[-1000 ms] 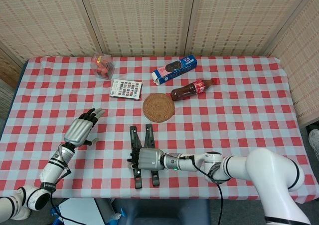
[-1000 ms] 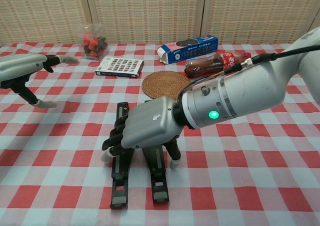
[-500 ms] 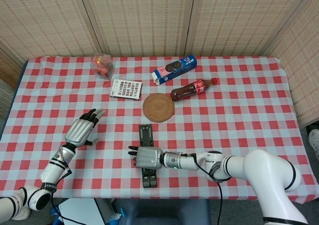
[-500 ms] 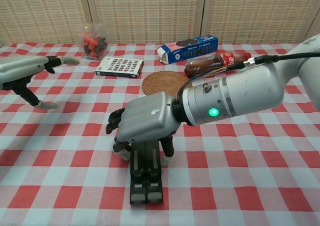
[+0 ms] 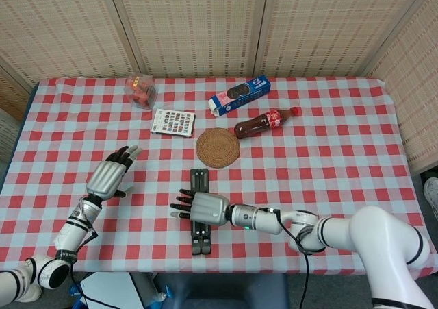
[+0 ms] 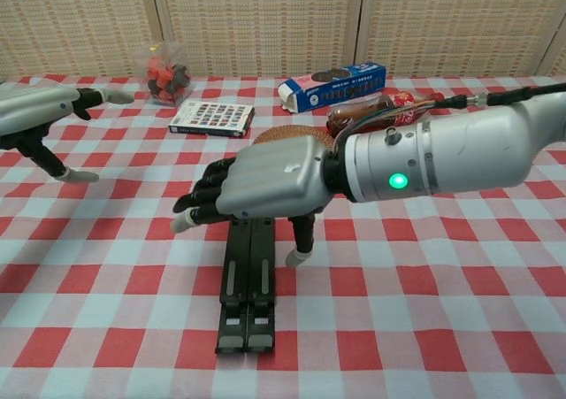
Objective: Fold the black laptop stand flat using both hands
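Lying near the front edge of the red-and-white checked worktop (image 5: 342, 165), the black folding laptop stand (image 6: 247, 293) has its two slim bars side by side and touching, apparently flat on the cloth. The right hand (image 6: 265, 187) hovers over the stand's middle, fingers (image 6: 199, 206) extended and loosely spread, thumb pointing down beside the right bar; it grips nothing, and whether the thumb tip touches the cloth or the stand cannot be told. The left hand (image 5: 109, 177) sits well apart to the left, fingers apart and empty. Main risk, as judged: the fold looks done or nearly so, but if a hinge is not fully seated the bars may spring apart once the hand is clear. A downward press from the palm with nothing bracing the near end could skid the stand toward the front edge, which is close. The thumb could also catch the right bar on lifting and drag it askew. Further back, the round woven coaster (image 5: 217, 148) lies just beyond the stand's far end; a forward shove would run the bars into it. The cola bottle on its side (image 5: 263, 122), blue biscuit box (image 5: 239, 94), flat card pack (image 5: 173, 122) and clear tub of red pieces (image 5: 140, 90) lie beyond, out of likely trouble.
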### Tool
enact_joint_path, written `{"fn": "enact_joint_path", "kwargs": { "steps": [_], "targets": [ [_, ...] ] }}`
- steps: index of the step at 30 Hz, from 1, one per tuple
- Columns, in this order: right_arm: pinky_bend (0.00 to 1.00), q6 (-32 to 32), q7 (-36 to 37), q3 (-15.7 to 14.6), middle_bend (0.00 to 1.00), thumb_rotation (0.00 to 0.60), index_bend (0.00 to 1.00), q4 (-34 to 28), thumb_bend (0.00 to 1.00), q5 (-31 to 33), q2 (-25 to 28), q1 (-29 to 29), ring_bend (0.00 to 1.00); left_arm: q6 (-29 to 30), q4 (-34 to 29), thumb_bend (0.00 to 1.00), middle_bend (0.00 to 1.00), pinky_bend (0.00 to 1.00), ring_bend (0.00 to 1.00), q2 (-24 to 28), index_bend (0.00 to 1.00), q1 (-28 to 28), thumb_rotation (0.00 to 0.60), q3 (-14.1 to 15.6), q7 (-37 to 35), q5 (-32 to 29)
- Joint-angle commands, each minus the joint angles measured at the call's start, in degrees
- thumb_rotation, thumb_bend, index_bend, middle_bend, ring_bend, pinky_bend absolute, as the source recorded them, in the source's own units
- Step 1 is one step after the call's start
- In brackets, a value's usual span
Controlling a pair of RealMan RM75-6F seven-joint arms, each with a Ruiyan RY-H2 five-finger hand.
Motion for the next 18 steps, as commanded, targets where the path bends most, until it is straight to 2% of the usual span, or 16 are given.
{"fn": "enact_joint_path", "kwargs": {
  "steps": [1, 5, 9, 13, 18],
  "targets": [
    [0.00, 5.06, -7.84, 3.23, 0.00, 0.600, 0.00, -6.89, 0.13, 7.38, 4.75, -6.52, 0.00, 1.91, -3.26, 0.22, 0.00, 0.17, 0.00, 1.70, 0.00, 1.32, 0.600, -0.91, 4.11, -3.12],
    [0.00, 13.98, -16.30, 4.50, 0.02, 0.600, 0.00, -15.09, 0.17, 14.66, 9.99, -14.87, 0.00, 5.37, -7.32, 0.22, 0.00, 0.17, 0.00, 4.32, 0.00, 3.63, 0.600, -1.38, 7.66, -5.91],
    [0.00, 24.53, -20.63, 3.85, 0.12, 0.600, 0.00, -20.79, 0.19, 18.40, 14.37, -23.43, 0.00, 10.88, -9.94, 0.22, 0.00, 0.17, 0.00, 6.44, 0.00, 6.57, 0.600, -0.92, 10.97, -5.85],
    [0.00, 31.58, -22.03, 2.31, 0.17, 0.600, 0.06, -25.07, 0.19, 20.64, 18.36, -30.33, 0.00, 14.81, -12.03, 0.22, 0.00, 0.17, 0.00, 8.42, 0.00, 9.71, 0.600, 0.07, 10.83, -4.99],
    [0.00, 39.41, -22.00, -0.31, 0.17, 0.600, 0.07, -28.42, 0.19, 21.13, 21.63, -38.57, 0.00, 18.07, -14.80, 0.22, 0.00, 0.17, 0.00, 10.44, 0.00, 13.17, 0.600, 1.94, 10.10, -3.20]
  ]
}}
